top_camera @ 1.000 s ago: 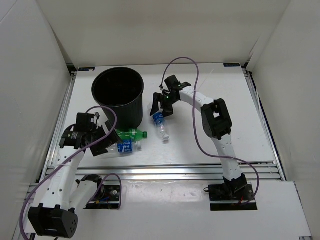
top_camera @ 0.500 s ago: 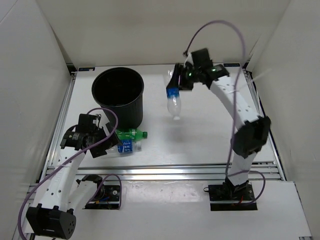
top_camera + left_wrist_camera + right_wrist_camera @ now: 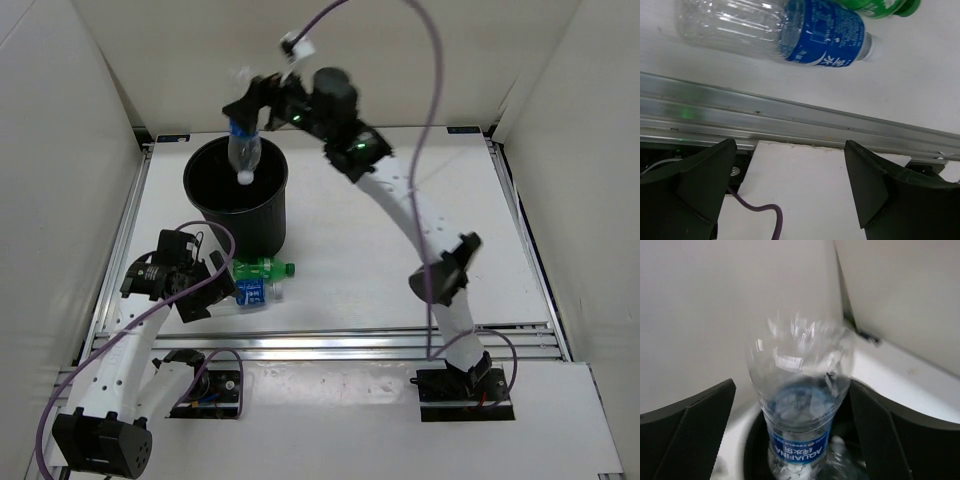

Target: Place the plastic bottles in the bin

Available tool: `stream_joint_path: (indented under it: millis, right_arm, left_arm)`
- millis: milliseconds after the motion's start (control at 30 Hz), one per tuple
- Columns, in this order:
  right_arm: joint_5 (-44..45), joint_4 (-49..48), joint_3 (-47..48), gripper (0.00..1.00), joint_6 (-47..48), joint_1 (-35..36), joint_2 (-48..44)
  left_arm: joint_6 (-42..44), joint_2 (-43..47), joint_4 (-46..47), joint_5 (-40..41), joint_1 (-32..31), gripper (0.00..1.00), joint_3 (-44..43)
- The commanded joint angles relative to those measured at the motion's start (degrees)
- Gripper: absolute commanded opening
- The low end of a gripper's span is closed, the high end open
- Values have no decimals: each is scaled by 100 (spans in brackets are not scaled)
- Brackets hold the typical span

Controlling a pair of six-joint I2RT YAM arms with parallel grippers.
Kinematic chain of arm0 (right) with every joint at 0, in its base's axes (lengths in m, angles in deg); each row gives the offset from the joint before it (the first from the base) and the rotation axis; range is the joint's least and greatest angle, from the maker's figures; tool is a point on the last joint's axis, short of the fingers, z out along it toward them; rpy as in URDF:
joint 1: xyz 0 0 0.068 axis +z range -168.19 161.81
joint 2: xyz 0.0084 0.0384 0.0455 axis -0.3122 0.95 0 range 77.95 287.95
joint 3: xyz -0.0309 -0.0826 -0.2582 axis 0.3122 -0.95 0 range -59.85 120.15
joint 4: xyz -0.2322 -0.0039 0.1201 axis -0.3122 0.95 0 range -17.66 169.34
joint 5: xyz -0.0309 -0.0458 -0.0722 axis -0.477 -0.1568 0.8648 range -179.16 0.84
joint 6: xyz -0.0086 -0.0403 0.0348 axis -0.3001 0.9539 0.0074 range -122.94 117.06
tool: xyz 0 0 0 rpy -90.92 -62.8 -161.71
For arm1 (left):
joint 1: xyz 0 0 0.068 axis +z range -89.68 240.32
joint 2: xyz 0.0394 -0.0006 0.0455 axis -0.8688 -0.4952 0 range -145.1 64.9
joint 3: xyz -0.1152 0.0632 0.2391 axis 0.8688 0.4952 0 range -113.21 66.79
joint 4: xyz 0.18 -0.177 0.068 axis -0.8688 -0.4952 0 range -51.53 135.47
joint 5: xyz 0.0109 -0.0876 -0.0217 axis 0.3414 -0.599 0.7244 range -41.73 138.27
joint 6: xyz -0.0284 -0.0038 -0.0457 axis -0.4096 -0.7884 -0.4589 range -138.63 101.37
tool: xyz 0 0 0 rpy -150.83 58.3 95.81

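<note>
A clear bottle with a blue label (image 3: 243,152) (image 3: 800,405) hangs cap-down over the mouth of the black bin (image 3: 262,225) (image 3: 752,440), its lower half inside the rim. My right gripper (image 3: 247,105) (image 3: 792,430) is right above the bin and open. Its fingers stand wide on either side of the bottle, with a gap on the left. A green bottle (image 3: 262,268) (image 3: 880,7) and a second blue-labelled bottle (image 3: 255,292) (image 3: 815,37) lie on the table in front of the bin. Next to them my left gripper (image 3: 208,283) (image 3: 790,185) is open and empty.
An aluminium rail (image 3: 330,345) (image 3: 790,117) runs along the table's near edge, under my left gripper. A purple cable (image 3: 760,212) loops below it. White walls (image 3: 60,150) enclose the table. Something clear (image 3: 840,445) shows inside the bin.
My right arm swung up and left from the table's middle to above the bin, carrying the blue-labelled bottle. Its jaws have since spread. The left arm stayed put.
</note>
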Motion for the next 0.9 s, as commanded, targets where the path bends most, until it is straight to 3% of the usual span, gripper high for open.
stream_joint_path:
  millis: [0, 67, 100, 200, 267, 433, 600, 867]
  right_arm:
    - [644, -407, 113, 100, 988, 317, 715]
    - [1028, -276, 114, 100, 1270, 475, 410]
    - [1300, -328, 114, 100, 1367, 476, -166]
    - [2040, -1187, -735, 100, 1517, 564, -1729]
    - [2252, -1383, -1467, 100, 1465, 503, -2279]
    - [2305, 750, -853, 100, 1439, 502, -2334]
    - [2252, 1462, -1793, 100, 894, 608, -3185]
    - [1848, 2344, -1407, 100, 945, 608, -3318]
  left_arm:
    - [-65, 28, -339, 393, -25, 100, -216]
    - [-135, 28, -340, 516, -25, 100, -216]
    - [-188, 80, -340, 517, -25, 100, -216]
    - [-443, 229, -191, 517, -25, 100, -164]
    - [-627, 230, -43, 517, 36, 100, -163]
    - [-1145, 151, 960, 16, 151, 100, 362]
    - [-2112, -104, 1373, 296, 555, 100, 943]
    - [-3466, 80, 2076, 1018, 696, 100, 1339]
